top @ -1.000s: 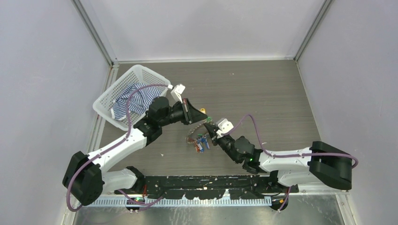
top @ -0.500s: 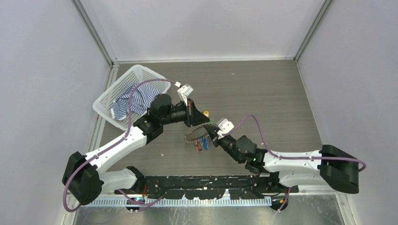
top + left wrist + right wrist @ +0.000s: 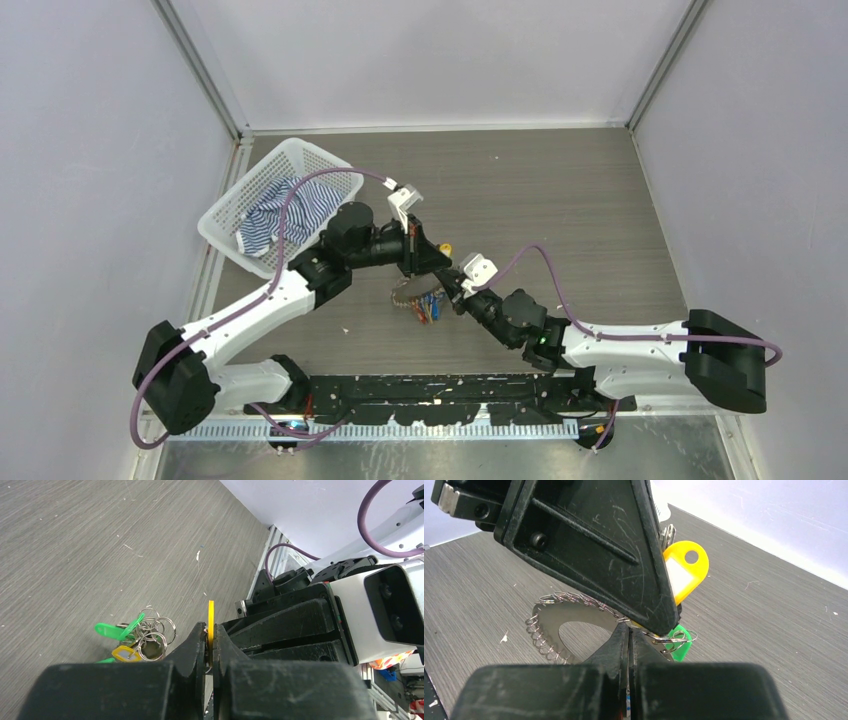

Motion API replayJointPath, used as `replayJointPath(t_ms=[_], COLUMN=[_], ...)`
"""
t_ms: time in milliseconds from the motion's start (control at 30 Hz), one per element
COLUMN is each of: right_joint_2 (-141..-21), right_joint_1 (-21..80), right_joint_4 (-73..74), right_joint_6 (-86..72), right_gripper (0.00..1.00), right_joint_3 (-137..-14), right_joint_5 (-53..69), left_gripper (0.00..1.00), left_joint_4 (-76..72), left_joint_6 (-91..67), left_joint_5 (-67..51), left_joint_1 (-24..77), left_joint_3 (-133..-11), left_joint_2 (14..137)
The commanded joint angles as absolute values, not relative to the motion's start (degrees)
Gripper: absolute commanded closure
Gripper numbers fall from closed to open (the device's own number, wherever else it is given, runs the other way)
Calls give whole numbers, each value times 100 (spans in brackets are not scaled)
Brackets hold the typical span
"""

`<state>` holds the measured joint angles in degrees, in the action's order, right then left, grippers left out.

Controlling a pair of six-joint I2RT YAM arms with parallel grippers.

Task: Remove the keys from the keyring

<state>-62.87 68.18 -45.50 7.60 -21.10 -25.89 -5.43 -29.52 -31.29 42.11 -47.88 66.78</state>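
Left gripper [image 3: 210, 630], clamped on yellow tag [image 3: 211, 611], is drawn near right gripper [image 3: 629, 632] pinching keyring [image 3: 549, 615]; tag judged still attached.

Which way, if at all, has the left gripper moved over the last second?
Yes, the left gripper went rightward and nearer, away from the white basket.

Both arms are reaching inward with elbows bent; the left tool [image 3: 432, 264] and right tool [image 3: 446, 287] are sitting closed, tips close together.

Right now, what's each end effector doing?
Left end effector: closed on the yellow key tag.
Right end effector: closed, pinching the keyring.
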Motion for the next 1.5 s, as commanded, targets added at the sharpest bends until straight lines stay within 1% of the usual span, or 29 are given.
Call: replayJointPath(t_ms=[0, 133, 300, 533, 633, 767, 900, 1067, 1200, 1367, 1467], right_joint_2=[-6179, -6031, -5802, -5553, -5354, -5183, -5125, -5071, -5050, -5155, -5122], right_joint_1=[6754, 6659, 6421, 6017, 5716, 5572, 5562, 5563, 5563, 5561, 5561], right_joint_4=[-4819, -4762, -4759, -4714, -4643, -4409, -4080, -3817, -3711, -3637, -3479], right_joint_6=[799, 647, 240, -339, -677, -792, -821, -778, -704, -690, -791], right_gripper=[99, 99, 99, 99, 99, 99, 99, 99, 99, 99, 99], right_joint_3=[-2314, -2265, -2096, -2010, -1960, -2030, -2210, -2335, -2379, -2412, -2406], right_joint_5=[-2899, -2830, -2594, -2154, -1829, -1520, -1191, -920, -866, -829, -1021], left_gripper=[100, 99, 99, 99, 99, 100, 100, 100, 99, 100, 100], left_joint_4=[-817, -858, -1502, -1970, -1971, -1810, -1430, -1532, -1791, -1949, -2005], left_joint_6=[-3086, -2989, -3000, -2677, -2284, -1831, -1454, -1430, -1728, -1976, -2021], left_joint_5=[-3822, -3942, -3987, -3984, -3977, -3899, -3666, -2807, -2233, -1977, -1961], left_joint_1=[4438, 4438, 4438, 4447, 4471, 4510, 4539, 4544, 4544, 4544, 4544], left_joint_3=[-5067, -5017, -4732, -4414, -4329, -4325, -4488, -4460, -4368, -4191, -4067], left_joint_2=[6670, 6635, 6475, 6238, 6103, 5980, 6020, 5966, 5869, 5782, 5729])
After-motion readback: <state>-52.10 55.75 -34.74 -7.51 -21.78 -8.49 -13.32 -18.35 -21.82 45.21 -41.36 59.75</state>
